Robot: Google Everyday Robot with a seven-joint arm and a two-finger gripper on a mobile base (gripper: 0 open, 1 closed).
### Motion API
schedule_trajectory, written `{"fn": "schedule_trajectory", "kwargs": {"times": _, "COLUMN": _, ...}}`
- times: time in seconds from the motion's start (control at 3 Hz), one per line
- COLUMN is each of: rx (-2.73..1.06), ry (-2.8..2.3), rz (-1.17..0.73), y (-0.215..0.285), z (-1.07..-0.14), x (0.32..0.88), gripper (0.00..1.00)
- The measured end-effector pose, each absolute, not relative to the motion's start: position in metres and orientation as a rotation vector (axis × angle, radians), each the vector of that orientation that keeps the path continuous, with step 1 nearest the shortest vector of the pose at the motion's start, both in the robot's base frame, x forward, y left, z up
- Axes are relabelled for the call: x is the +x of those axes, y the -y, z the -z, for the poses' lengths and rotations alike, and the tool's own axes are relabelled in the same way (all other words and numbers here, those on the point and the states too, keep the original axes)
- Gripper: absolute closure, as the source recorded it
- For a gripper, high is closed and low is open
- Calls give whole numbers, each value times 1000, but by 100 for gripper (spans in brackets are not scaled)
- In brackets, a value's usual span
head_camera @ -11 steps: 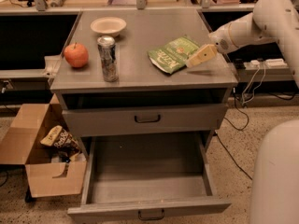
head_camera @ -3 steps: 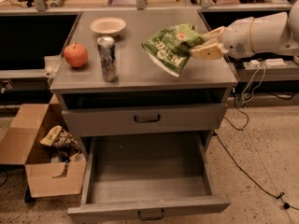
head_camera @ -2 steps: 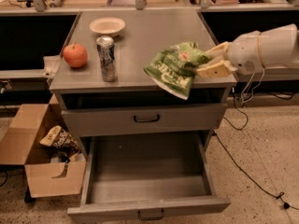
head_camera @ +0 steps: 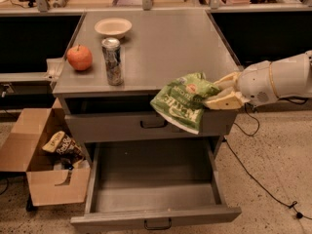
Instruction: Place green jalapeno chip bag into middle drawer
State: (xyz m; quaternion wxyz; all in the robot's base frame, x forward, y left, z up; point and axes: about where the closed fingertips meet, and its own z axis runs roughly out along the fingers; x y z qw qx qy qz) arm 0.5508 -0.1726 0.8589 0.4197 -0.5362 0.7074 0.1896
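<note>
The green jalapeno chip bag (head_camera: pixel 185 101) hangs in the air in front of the cabinet's front right edge, tilted, above the open drawer. My gripper (head_camera: pixel 218 92) comes in from the right on a white arm and is shut on the bag's right end, its cream fingers (head_camera: pixel 222 101) pinching the foil. The open drawer (head_camera: pixel 154 184) is the lowest one, pulled fully out, a shallow grey tray with a small black loop handle (head_camera: pixel 157 224) at its front. It holds nothing that I can see. The bag is well above the tray.
On the cabinet top (head_camera: pixel 161 48) stand a red apple (head_camera: pixel 79 57), a drink can (head_camera: pixel 112 61) and a white bowl (head_camera: pixel 113 27). A shut drawer front (head_camera: pixel 146 123) is above the open one. A cardboard box (head_camera: pixel 46 160) with a brown-and-white snack bag (head_camera: pixel 61 144) sits on the floor at left. A cable (head_camera: pixel 258 179) runs along the floor at right.
My gripper has lifted the bag off the cabinet top and carried it forward, past the front edge, over the open drawer.
</note>
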Motion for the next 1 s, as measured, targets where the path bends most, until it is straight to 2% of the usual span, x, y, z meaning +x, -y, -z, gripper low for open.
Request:
{"fn": "schedule_trajectory", "kwargs": {"times": 0.33, "rx": -1341, "ry": -1805, "rz": -499, "y": 175, "z": -843, "x": 549, "gripper": 100}}
{"fn": "schedule_trajectory", "kwargs": {"times": 1.0, "rx": -1372, "ry": -2051, "rz": -633, "y": 209, "z": -699, "x": 505, "gripper": 100}}
